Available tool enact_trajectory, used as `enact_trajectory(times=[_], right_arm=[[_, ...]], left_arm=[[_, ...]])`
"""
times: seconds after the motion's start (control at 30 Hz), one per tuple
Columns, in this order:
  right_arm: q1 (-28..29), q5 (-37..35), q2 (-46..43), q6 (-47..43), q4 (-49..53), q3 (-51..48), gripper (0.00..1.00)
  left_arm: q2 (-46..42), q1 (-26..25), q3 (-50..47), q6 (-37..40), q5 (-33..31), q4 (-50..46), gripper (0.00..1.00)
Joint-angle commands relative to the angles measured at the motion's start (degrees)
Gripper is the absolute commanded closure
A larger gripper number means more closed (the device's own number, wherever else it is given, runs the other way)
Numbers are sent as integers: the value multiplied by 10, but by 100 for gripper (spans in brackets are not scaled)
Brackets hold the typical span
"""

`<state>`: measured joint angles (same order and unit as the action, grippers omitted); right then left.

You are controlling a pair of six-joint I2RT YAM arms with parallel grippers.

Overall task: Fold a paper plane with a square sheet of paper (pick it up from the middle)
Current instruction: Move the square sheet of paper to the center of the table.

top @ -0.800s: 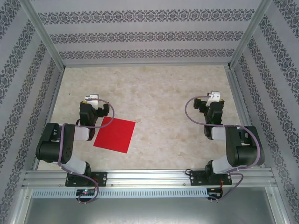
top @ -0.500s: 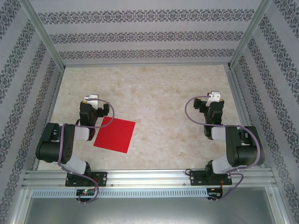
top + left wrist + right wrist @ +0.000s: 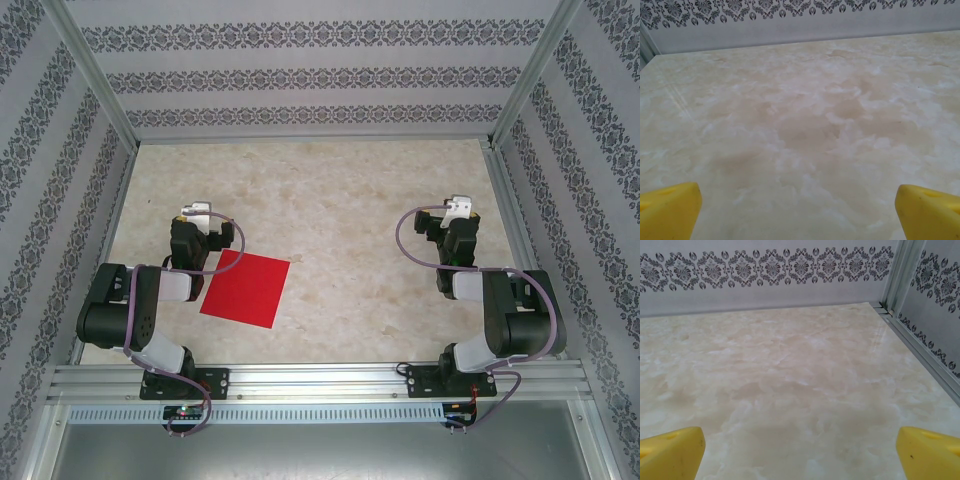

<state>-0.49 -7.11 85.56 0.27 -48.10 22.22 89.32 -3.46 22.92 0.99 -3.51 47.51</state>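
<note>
1. You are seeing the square sheet of paper [image 3: 246,289] lying flat on the table [image 3: 350,200] just beside the left arm [image 3: 118,312];
2. Your left gripper [image 3: 799,212] is gaping wide, holding nothing; your right gripper [image 3: 800,452] is doing likewise.

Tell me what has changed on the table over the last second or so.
Nothing visibly changed. The flat square sheet of bright red paper lies in the same spot, unfolded and untouched. The left fingers and right fingers stay wide open, holding nothing.
</note>
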Motion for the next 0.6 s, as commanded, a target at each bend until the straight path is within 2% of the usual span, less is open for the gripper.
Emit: enact_trajectory(times=[0.0,0.1,0.17,0.27,0.33,0.43,0.57], right_arm=[[1,21,1,-8,-33,-7,2],[19,-18,-25,-17,13,6,2],[34,-60,-55,-21,84,29,2],[71,-108,-109,-22,214,77,2],[97,-140,-144,7,328,121,2],[125,-120,-181,80,486,190,2],[177,-70,-207,144,563,234,2]], left_arm=[[0,-4,7,6,2,4,0],[-22,-5,-10,-5,-26,18,0],[-66,-4,-17,-17,-56,-6,0],[-129,-4,37,-51,-114,-179,0],[-151,-4,52,-83,-151,-236,0],[-180,-4,70,-142,-170,-297,0],[-217,-5,129,-229,-175,-439,0]])
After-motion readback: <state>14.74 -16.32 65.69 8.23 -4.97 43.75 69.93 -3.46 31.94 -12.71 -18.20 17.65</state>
